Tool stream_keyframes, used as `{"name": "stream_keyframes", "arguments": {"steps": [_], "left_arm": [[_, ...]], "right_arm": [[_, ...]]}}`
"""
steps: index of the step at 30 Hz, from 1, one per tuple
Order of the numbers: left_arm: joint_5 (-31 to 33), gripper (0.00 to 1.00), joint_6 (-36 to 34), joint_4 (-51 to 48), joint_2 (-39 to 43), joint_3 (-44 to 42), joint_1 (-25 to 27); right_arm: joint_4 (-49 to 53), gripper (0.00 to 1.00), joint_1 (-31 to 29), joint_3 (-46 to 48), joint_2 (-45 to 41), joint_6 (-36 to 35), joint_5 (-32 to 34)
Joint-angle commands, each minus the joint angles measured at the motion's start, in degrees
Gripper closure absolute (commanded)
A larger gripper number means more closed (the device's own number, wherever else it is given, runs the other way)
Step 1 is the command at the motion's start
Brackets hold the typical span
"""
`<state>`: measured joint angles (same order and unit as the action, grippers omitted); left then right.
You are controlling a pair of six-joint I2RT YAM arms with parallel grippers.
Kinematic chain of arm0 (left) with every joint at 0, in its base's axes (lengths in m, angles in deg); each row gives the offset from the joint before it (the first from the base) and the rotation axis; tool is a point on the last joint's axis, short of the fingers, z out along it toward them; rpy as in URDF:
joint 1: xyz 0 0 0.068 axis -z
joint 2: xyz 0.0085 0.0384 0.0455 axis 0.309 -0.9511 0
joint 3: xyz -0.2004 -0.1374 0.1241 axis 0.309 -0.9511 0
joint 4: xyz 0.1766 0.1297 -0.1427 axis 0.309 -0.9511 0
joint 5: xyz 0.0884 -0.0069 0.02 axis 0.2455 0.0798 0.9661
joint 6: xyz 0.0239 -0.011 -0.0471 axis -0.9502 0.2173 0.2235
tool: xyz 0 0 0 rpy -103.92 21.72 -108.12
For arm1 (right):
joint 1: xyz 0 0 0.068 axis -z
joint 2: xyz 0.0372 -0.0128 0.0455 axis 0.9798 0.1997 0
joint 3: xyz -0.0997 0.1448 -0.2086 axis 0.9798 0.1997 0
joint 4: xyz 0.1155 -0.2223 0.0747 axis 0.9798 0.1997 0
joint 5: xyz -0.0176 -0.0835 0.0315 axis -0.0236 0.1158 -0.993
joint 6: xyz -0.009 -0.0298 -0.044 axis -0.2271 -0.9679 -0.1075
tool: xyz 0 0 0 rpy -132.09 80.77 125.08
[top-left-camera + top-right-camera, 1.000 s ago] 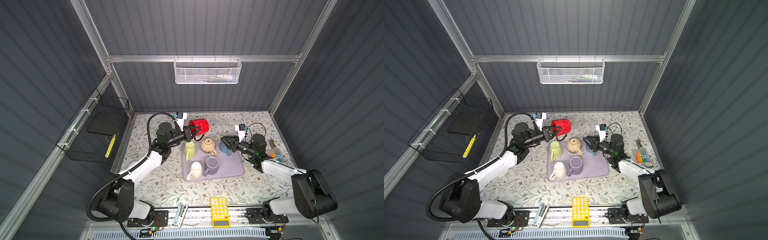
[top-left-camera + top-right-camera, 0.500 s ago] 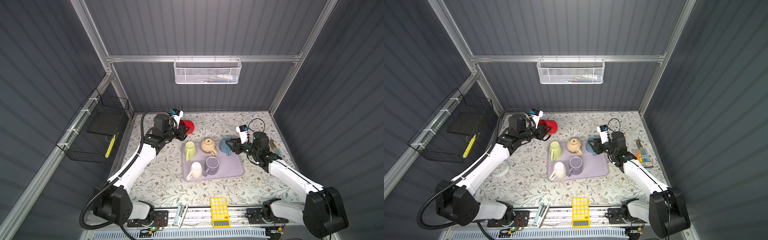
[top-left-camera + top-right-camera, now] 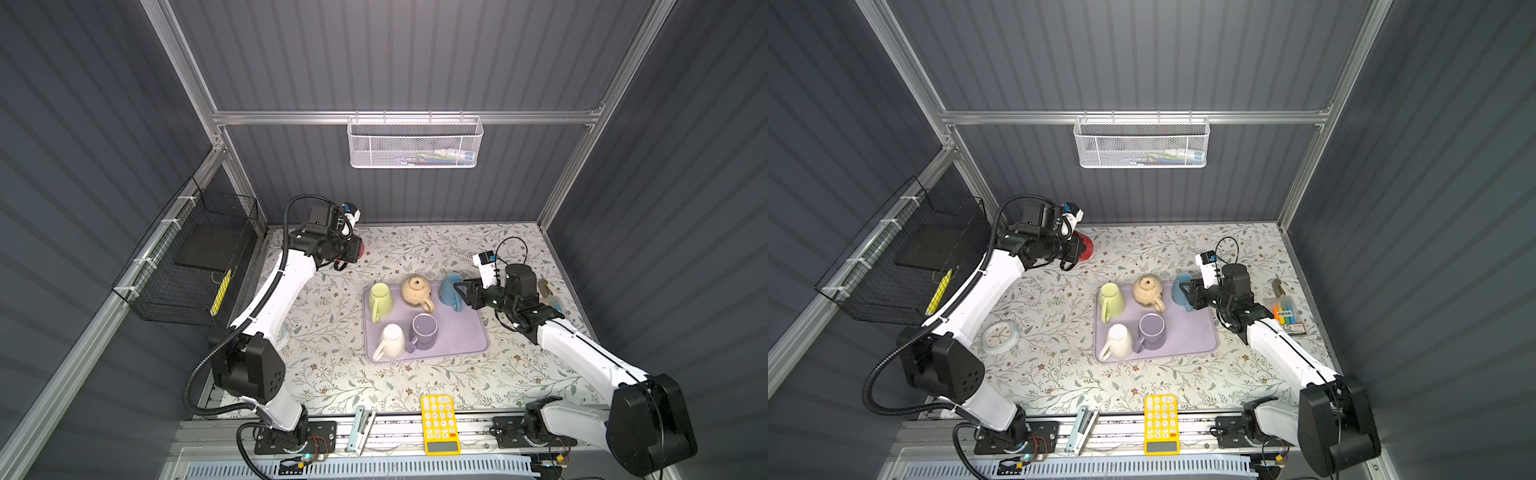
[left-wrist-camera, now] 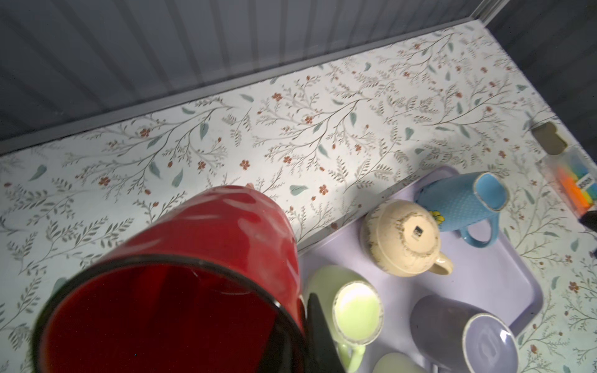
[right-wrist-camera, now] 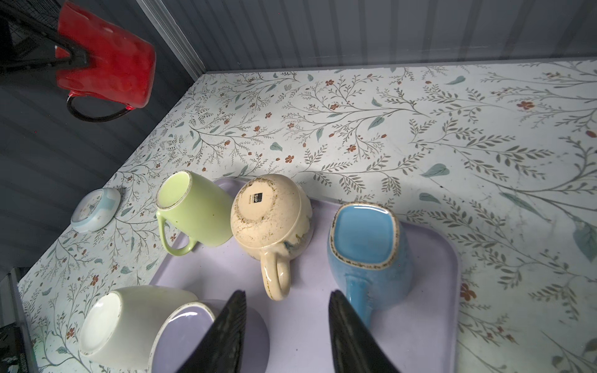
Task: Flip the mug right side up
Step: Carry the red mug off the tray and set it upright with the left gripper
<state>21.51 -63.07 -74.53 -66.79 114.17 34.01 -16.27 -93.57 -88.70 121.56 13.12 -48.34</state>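
Observation:
A red mug [image 3: 360, 249] [image 3: 1086, 248] with a black rim and handle hangs in the air over the table's far left. It lies on its side, with its handle pointing down [image 5: 106, 64]. My left gripper [image 4: 305, 316] is shut on its rim, one finger [image 4: 319, 336] outside the wall. In the left wrist view the mug's mouth [image 4: 161, 316] faces the camera. My right gripper [image 5: 287, 295] [image 3: 463, 293] stands open over the lavender tray [image 3: 457, 345], right beside the handle of the blue mug [image 5: 365, 245] [image 3: 451, 286], holding nothing.
On the tray stand a green mug [image 3: 380, 297], a beige mug [image 3: 415, 291] and a white mug [image 3: 392, 338], all bottom up, and an upright purple mug [image 3: 424, 328]. A clock [image 3: 1000, 336], a yellow calculator [image 3: 440, 424] and a highlighter pack [image 3: 1285, 318] lie around it.
My left arm has carried the red mug leftward, away from the tray. My right gripper has opened wider beside the blue mug, which has stayed in place.

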Motion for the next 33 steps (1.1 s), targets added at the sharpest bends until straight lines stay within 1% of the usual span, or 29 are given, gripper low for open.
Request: {"name": "stream_keyframes", "arguments": {"steps": [1, 8, 11, 17, 24, 28, 31, 33], "left_arm": [[1.5, 1.0, -3.2, -4.9, -1.4, 5.8, -2.0], [1.4, 1.0, -5.0, -7.0, -6.7, 9.2, -5.6], [2.7, 1.0, -5.8, -8.7, -10.1, 11.6, -6.6], [7.4, 1.0, -7.1, -11.2, -17.4, 17.3, -7.5], [7.7, 1.0, -6.9, -12.2, -25.1, 23.0, -9.7], [8.8, 1.0, -8.3, -12.9, -29.6, 25.5, -10.0], [10.1, 1.0, -9.0, -16.0, -34.0, 30.5, -10.5], [9.9, 1.0, -9.0, -15.9, -35.4, 31.7, -10.8]], "right_arm": [[0.4, 0.55, -0.1, 0.3, -0.2, 0.5, 0.6], [1.7, 0.56, -0.1, 0.4, -0.7, 0.6, 0.5], [1.7, 0.56, -0.1, 0.4, -0.5, 1.1, 0.1], [1.5, 0.56, -0.1, 0.7, 0.2, 2.7, -1.2], [3.1, 0.56, -0.1, 0.2, 0.2, 2.5, -0.8], [3.6, 0.57, -0.1, -0.2, 0.5, 2.7, -0.7], [3.5, 0.57, -0.1, -0.5, 0.8, 3.2, -1.0], [3.1, 0.57, -0.1, -0.3, 1.1, 4.0, -1.4]]}}
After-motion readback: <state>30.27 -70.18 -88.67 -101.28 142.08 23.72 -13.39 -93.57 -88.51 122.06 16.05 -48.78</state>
